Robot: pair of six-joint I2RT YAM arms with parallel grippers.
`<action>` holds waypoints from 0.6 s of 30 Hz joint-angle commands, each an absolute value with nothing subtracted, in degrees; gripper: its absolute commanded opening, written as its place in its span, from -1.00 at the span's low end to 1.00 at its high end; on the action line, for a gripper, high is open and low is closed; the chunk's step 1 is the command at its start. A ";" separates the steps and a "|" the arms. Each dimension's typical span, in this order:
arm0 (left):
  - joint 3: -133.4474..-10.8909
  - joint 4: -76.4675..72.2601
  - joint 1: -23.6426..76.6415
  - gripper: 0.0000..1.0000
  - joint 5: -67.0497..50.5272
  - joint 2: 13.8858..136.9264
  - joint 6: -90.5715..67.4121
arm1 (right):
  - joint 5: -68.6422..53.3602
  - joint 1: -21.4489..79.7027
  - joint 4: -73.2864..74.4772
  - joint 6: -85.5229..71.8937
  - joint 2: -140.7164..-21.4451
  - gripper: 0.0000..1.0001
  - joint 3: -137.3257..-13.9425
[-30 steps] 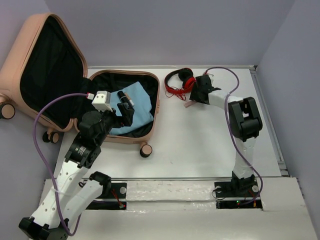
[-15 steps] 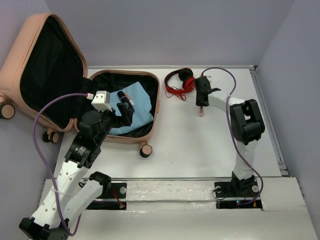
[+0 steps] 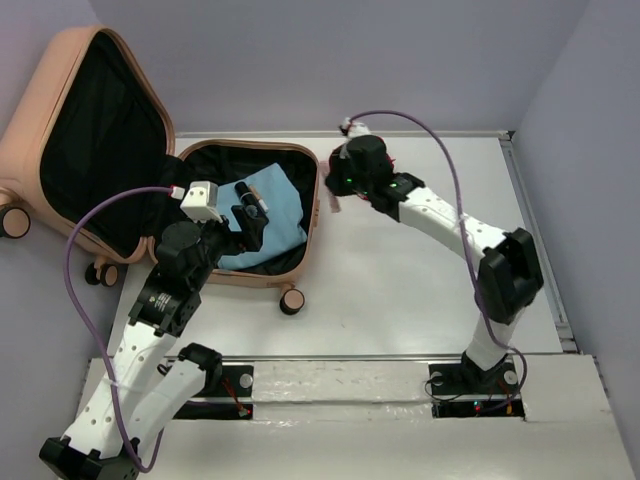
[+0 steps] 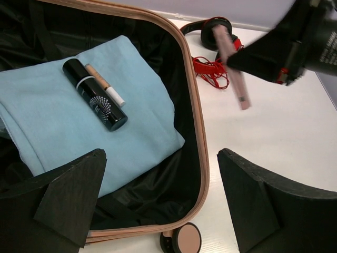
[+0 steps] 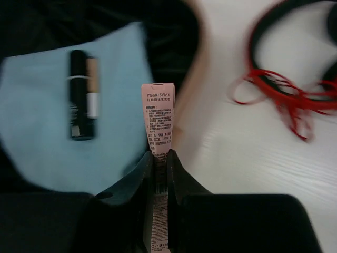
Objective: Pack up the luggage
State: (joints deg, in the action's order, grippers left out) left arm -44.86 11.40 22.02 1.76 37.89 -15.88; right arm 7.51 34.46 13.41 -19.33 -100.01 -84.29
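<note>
Top external view: the luggage (image 3: 100,130) sits open at the upper left of the frame, lid raised, base on the desk (image 3: 400,290). My right end effector (image 5: 159,161) is clamped on a flat pink tube (image 5: 158,118) at the case's right rim. My left end effector (image 4: 160,158) hovers, spread wide, over the blue cloth (image 4: 68,126) and black bottle (image 4: 95,95) inside.
</note>
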 commanded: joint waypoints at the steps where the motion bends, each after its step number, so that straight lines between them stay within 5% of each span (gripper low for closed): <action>1: -44.74 8.70 21.36 0.98 2.20 37.18 -15.12 | -11.23 42.88 5.89 -25.13 -110.46 -0.67 -101.21; 2: -44.74 8.79 21.36 0.98 2.28 37.18 -15.12 | -13.25 43.59 5.89 -25.83 -112.48 -0.38 -104.21; 3: -44.74 8.88 21.27 0.98 2.72 37.09 -15.03 | -15.10 43.59 6.32 -27.06 -114.24 0.38 -106.85; 5: -44.74 8.88 21.36 0.98 2.99 36.83 -15.03 | -15.21 43.59 7.46 -27.68 -116.88 0.84 -109.94; 18: -44.65 8.61 21.36 0.98 1.32 35.86 -15.12 | 5.01 24.80 3.17 -34.35 -108.89 0.91 -82.37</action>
